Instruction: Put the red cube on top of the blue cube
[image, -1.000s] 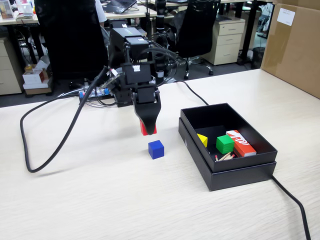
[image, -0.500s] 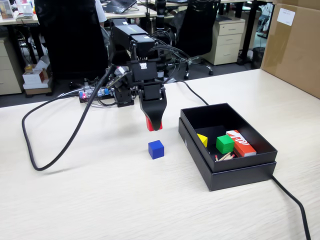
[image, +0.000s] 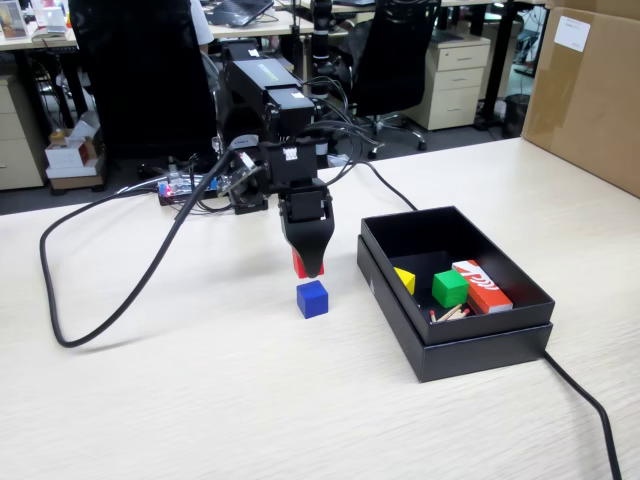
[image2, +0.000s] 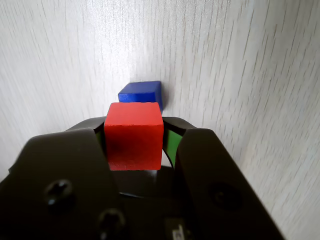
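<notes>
Fixed view: claw (image: 309, 268) covers most of the red cube (image: 299, 266); only a sliver shows at 9 o'clock. Wrist view: red cube (image2: 133, 136) hides the blue cube's (image2: 141, 92) near side; claw body cut off at 6 o'clock.

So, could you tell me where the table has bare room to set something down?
Bare: the front, below the blue cube and left of the black box. Crowded: around the gripper holding the red cube, and the cable loop.
</notes>
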